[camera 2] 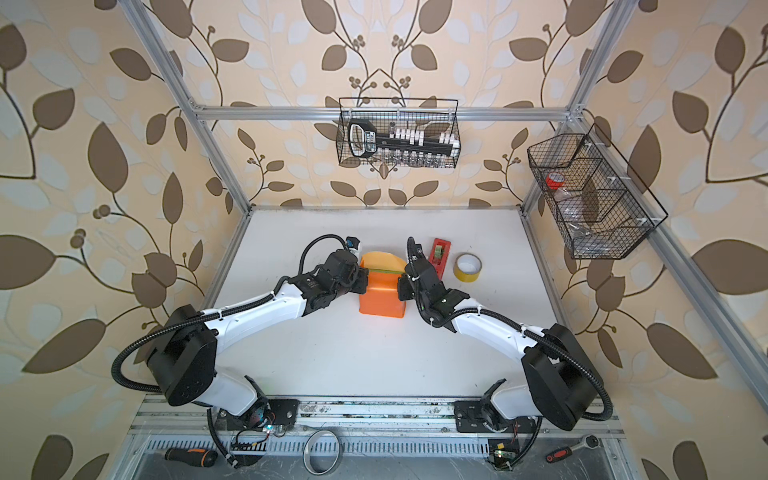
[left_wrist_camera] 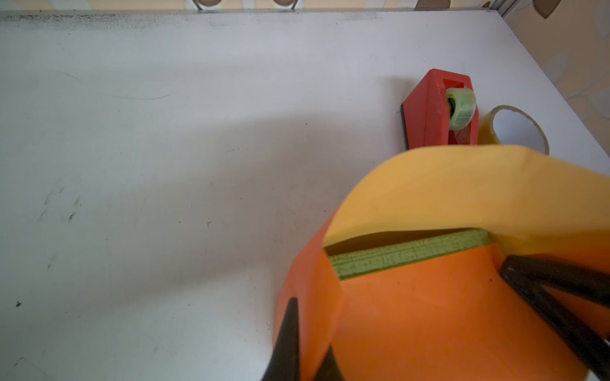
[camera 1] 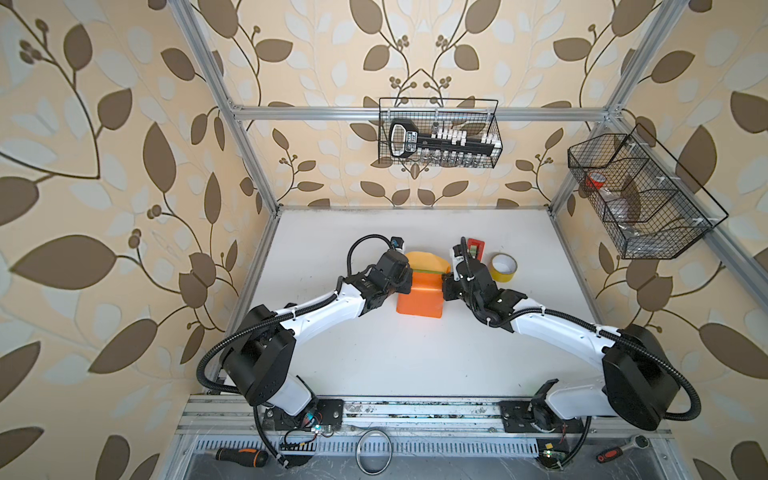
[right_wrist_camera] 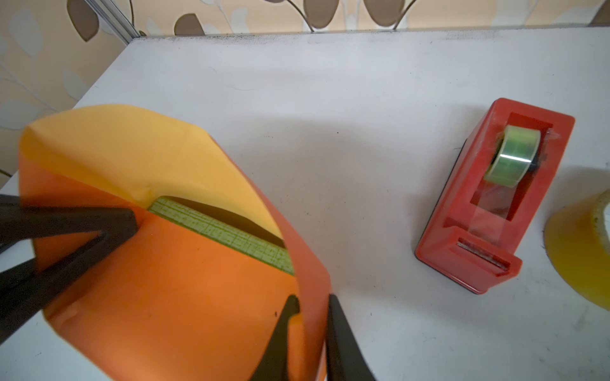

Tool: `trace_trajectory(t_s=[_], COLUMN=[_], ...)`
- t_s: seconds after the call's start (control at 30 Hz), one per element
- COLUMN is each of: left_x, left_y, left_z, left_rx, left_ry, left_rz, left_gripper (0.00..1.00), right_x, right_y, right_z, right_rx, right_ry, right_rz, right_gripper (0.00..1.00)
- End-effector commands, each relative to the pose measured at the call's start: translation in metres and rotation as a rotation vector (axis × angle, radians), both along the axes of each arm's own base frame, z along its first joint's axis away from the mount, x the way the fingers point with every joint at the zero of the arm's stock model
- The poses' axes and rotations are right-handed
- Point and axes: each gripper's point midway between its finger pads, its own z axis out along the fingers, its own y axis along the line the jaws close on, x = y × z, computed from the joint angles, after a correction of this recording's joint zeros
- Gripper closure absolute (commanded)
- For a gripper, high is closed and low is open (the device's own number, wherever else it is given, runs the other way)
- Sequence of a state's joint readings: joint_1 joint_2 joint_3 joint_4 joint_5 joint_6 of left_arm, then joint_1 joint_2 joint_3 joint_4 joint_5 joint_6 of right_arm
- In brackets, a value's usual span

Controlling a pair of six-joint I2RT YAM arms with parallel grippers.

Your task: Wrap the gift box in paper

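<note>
The gift box [left_wrist_camera: 409, 254] sits mid-way back on the table [left_wrist_camera: 165, 165], largely covered by the paper [left_wrist_camera: 429, 323]; only a narrow green strip of lid shows. The near flap lies orange side up over the lid. The far flap stands curled with its tan underside showing, not brought down. The left gripper [left_wrist_camera: 310, 330] is clenched on a paper fold at one side, and the right gripper [right_wrist_camera: 312, 300] pinches the paper opposite. Judged about halfway — seam open, ends unfolded, no tape seen applied. The tape dispenser [right_wrist_camera: 488, 198] stands apart.

Open table [camera 2: 270, 249] left; tape dispenser [camera 2: 439, 253] right
</note>
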State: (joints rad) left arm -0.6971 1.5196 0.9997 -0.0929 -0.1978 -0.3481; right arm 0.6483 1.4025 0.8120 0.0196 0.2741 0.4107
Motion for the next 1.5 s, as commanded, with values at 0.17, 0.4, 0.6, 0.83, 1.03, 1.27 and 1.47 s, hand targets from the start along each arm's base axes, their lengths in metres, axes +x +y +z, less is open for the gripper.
trace_trajectory(t_s=[0.17, 0.4, 0.6, 0.83, 1.03, 1.27, 1.47], left_x=[-0.008, -0.008, -0.008, -0.009, -0.008, -0.009, -0.010], left_y=[-0.001, 0.002, 0.002, 0.002, 0.001, 0.001, 0.000], left_z=[-0.014, -0.013, -0.013, -0.010, -0.008, -0.007, -0.007], left_rx=[0.024, 0.032, 0.032, 0.026, 0.023, 0.022, 0.016], left_ry=[0.029, 0.022, 0.020, 0.016, 0.015, 0.014, 0.015], left_rz=[0.017, 0.023, 0.023, 0.021, 0.017, 0.016, 0.011], left_gripper=[1.00, 1.00, 1.00, 1.00, 1.00, 1.00, 1.00], right_x=[-0.001, -0.016, -0.032, -0.007, 0.010, 0.006, 0.005], right_y=[-0.002, 0.026, 0.009, -0.038, -0.035, -0.014, -0.003], right_z=[0.006, 0.045, 0.073, 0.059, 0.035, 0.018, 0.009], right_rx=[-0.046, 0.164, 0.317, 0.343, 0.355, 0.360, 0.356], right_ry=[0.013, 0.035, 0.039, 0.073, 0.125, 0.169, 0.184], right_rz=[0.004, 0.213, 0.305, 0.178, 0.158, 0.198, 0.209], right_gripper=[0.83, 0.50, 0.42, 0.58, 0.67, 0.68, 0.68])
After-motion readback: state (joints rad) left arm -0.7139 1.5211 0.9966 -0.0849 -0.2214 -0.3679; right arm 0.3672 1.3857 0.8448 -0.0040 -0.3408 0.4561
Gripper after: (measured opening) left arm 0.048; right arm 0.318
